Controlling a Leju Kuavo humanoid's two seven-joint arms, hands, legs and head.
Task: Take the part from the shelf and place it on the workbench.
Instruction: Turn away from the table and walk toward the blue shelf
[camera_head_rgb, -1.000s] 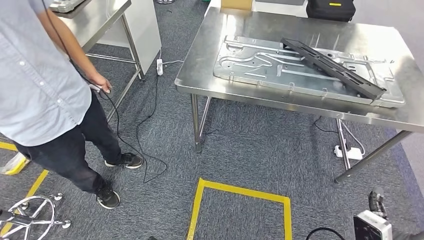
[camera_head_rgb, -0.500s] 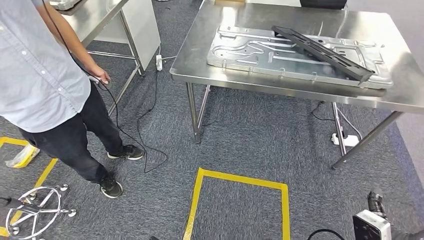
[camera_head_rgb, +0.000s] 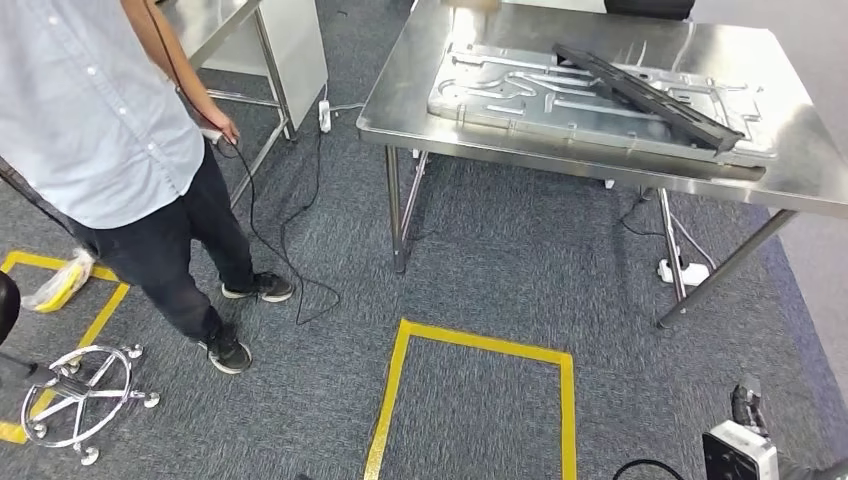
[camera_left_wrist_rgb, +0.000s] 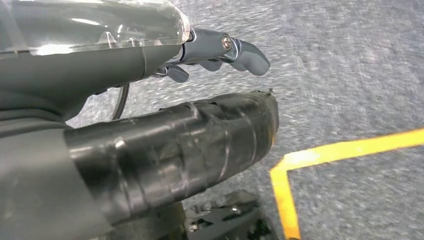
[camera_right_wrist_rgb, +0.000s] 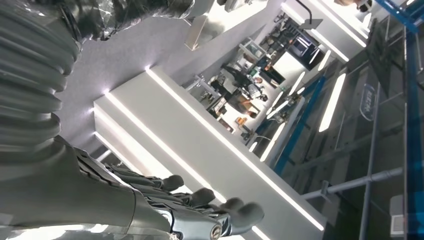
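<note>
Item: black part (camera_head_rgb: 648, 96), a long flat moulded frame, lying slantwise on the pressed metal plate (camera_head_rgb: 500, 95) that sits on the workbench (camera_head_rgb: 800, 160); its near end reaches the plate's corner by the bench's front edge. We judge it stiff, light for its length, likely plastic, and prone to swing or tip if lifted by one end; we would take it near mid-length along a rail, or with a hand toward each end. The plate beneath looks heavy, rigid and sharp-edged. Left hand (camera_left_wrist_rgb: 220, 50): over carpet away from the bench, fingers loosely curled, holding nothing. Right hand (camera_right_wrist_rgb: 200, 210): also away from the bench, fingers slack and apart, empty. Person (camera_head_rgb: 110, 130) to the bench's left, holding a corded handset (camera_head_rgb: 212, 133). Yellow floor marking (camera_head_rgb: 470, 345) on the carpet in front of the bench.
</note>
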